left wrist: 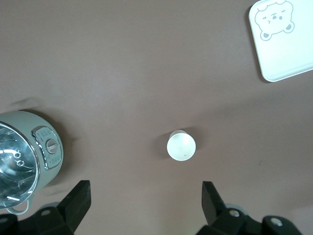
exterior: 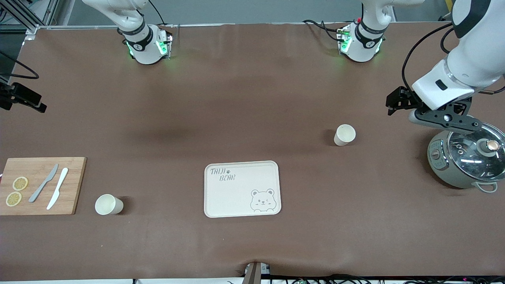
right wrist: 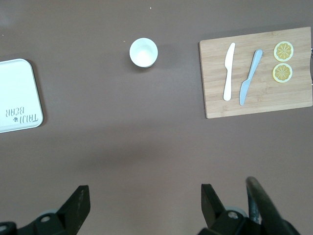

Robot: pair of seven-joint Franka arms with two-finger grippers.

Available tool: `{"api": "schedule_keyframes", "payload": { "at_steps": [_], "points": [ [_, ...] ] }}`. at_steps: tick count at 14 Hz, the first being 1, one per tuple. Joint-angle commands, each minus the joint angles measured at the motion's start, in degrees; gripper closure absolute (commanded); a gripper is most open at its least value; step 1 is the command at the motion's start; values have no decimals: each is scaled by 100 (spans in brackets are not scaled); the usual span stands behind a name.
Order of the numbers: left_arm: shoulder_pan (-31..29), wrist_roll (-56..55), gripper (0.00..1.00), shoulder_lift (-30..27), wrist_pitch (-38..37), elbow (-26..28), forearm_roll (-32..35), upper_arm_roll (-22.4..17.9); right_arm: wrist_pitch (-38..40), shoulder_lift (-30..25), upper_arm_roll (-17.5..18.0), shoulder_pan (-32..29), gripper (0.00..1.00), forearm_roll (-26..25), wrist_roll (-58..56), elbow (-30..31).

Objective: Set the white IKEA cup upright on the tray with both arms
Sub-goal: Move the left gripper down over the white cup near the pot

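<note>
Two cups stand on the bench — one (exterior: 344, 135) below the wide-open, empty left hand (left wrist: 146, 196), one (right wrist: 144, 52) beneath the open, empty right hand (right wrist: 145, 203) — both apart from the tray (exterior: 241, 189).

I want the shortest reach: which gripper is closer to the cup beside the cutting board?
Right. The right gripper hangs above bare table near that cup; the left gripper is over the table's other end, by the cooker.

Two white cups (exterior: 344, 135) (exterior: 108, 204) upright on table, cream bear tray (exterior: 241, 189) between
</note>
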State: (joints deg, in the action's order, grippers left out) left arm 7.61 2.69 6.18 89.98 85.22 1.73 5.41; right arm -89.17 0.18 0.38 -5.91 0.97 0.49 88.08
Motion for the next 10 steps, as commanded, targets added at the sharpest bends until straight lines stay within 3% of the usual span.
{"api": "schedule_keyframes", "payload": {
  "at_steps": [1, 3, 5, 7, 10],
  "points": [
    [-6, -119, 0, 6, -6, -40, 21, 30, -56, -149, -12, 63, 0, -97, 74, 148],
    [12, -76, 0, 6, -24, 56, 117, 39, -56, -149, -12, 63, 0, -97, 74, 148],
    [-128, 63, 0, -326, 307, 1026, 47, 48, -56, -149, -12, 63, 0, -97, 74, 148],
    [-243, 345, 0, -783, 1360, 2257, -49, 48, -56, -149, -12, 63, 0, -97, 74, 148],
    [-313, 346, 0, -882, 2189, 3139, -67, 48, -117, -132, -12, 55, 0, -97, 83, 113]
  ]
}}
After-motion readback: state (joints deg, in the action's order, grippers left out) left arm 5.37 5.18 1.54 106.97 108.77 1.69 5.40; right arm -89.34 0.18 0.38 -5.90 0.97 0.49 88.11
